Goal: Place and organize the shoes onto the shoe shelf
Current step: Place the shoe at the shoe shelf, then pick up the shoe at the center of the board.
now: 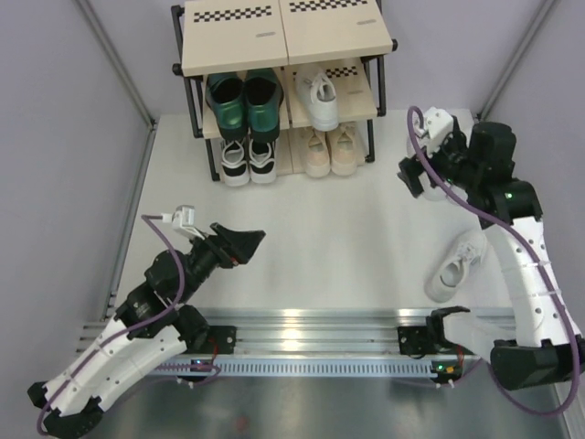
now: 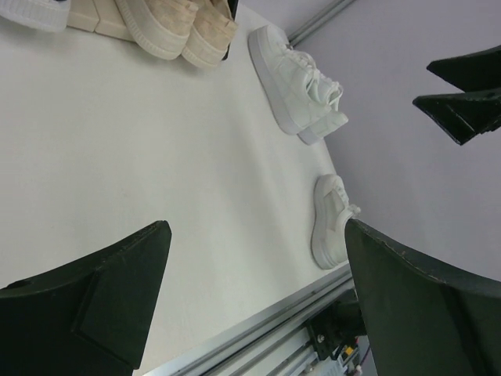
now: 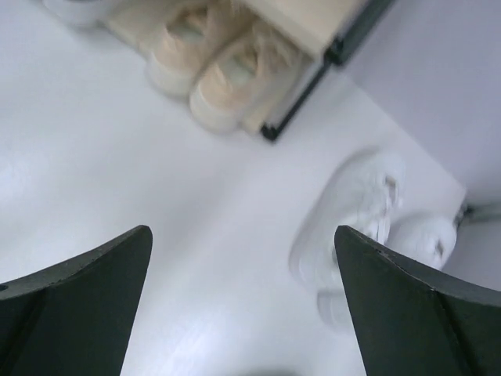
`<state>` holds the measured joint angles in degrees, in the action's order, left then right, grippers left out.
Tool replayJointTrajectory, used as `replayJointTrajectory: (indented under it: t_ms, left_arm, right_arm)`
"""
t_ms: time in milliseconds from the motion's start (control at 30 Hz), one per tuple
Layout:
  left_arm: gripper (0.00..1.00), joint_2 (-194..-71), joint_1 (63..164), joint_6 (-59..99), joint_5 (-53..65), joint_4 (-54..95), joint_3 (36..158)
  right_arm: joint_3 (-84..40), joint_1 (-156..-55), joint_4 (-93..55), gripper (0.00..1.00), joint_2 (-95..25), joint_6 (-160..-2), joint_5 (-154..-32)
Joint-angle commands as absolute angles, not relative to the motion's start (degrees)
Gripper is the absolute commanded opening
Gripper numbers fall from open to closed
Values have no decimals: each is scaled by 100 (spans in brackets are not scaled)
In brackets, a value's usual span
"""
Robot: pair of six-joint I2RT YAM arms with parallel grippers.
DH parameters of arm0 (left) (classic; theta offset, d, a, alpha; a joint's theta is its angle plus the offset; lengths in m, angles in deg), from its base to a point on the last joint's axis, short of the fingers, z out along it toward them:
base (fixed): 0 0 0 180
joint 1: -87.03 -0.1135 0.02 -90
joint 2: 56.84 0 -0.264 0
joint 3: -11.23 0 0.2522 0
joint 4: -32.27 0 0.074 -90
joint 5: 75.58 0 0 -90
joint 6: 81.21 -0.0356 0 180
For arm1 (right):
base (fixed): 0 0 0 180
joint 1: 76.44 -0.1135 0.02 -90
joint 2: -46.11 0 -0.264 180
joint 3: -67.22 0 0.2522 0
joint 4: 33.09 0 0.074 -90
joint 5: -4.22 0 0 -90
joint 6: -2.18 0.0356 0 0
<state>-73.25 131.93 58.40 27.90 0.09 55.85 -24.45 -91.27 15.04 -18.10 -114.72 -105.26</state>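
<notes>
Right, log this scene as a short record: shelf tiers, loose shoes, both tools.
shelf: shoe shelf, three tiers
top tier: no shoes
middle tier: green heeled shoes on the left, shelved white sneaker on the right
bottom tier: black-and-white sneakers on the left, beige sneakers on the right
loose on table: near white sneaker beside the right arm; two far white sneakers closer to the shelf
left tool: open, holding nothing
right tool: open, holding nothing

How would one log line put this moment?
left fingers open, empty | right fingers open, empty | white sneakers on table | shelf partly filled
</notes>
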Motion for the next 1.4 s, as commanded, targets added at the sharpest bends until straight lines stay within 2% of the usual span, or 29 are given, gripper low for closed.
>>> replayJointTrajectory:
  t_ms: [0, 133, 167, 267, 400, 667, 800, 900, 933, 967, 1000, 1067, 1100, 1200, 1367]
  left_arm:
    - [98, -7608, 13176, 5485, 2515, 58, 5497]
    - [98, -7899, 13176, 5476, 2304, 373, 5295]
    - [98, -7917, 13176, 5485, 2269, 453, 5234]
    - [98, -7952, 13167, 5572, 2120, 716, 5005]
    - [98, -7978, 13167, 5704, 1917, 884, 4820]
    - [98, -7978, 13167, 5932, 1759, 858, 4732]
    - [98, -7987, 13167, 6108, 1706, 927, 4636]
    - [98, -7996, 13176, 6240, 1636, 1076, 4522]
    - [98, -8005, 13176, 6319, 1618, 1156, 4478]
    - [98, -8039, 13167, 6372, 1575, 1235, 4434]
    - [98, -8057, 13176, 6416, 1487, 1462, 4320]
    - [98, -8188, 13167, 6583, 1329, 1709, 4214]
    - [98, -8233, 13176, 6653, 1189, 1797, 4135]
    - [98, -8514, 13176, 6873, 1030, 2578, 3898]
    - [98, -9329, 13176, 7190, 521, 4167, 3633]
  right_arm:
    - [-1819, -8192, 3566, 99, -1429, -12402, -11173]
    - [-641, -6768, 3929, 99, -479, -12930, -10636]
    - [-509, -6548, 3929, 99, -409, -12913, -10165]
    - [-60, -5809, 3929, 97, -425, -12878, -9512]
    - [405, -4878, 3736, 95, -610, -12965, -9413]
    - [1074, -4639, 3113, 95, -1478, -12992, -9693]
    - [1477, -4639, 2360, 95, -1927, -13045, -9273]
    - [1795, -4639, 1752, 76, -2270, -13115, -8956]
    - [1821, -4639, 1689, 54, -2332, -13124, -8938]
    - [1804, -4621, 1636, 41, -2359, -13133, -8973]
    - [1769, -4604, 1635, 19, -2324, -13133, -9034]
    - [1638, -4577, 1740, 3, -2027, -13159, -9331]
    - [1559, -4586, 1819, 0, -1886, -13185, -9455]
    - [1155, -4586, 2486, 0, -1341, -13580, -10245]
    - [400, -4734, 4292, 0, -892, -15017, -12301]
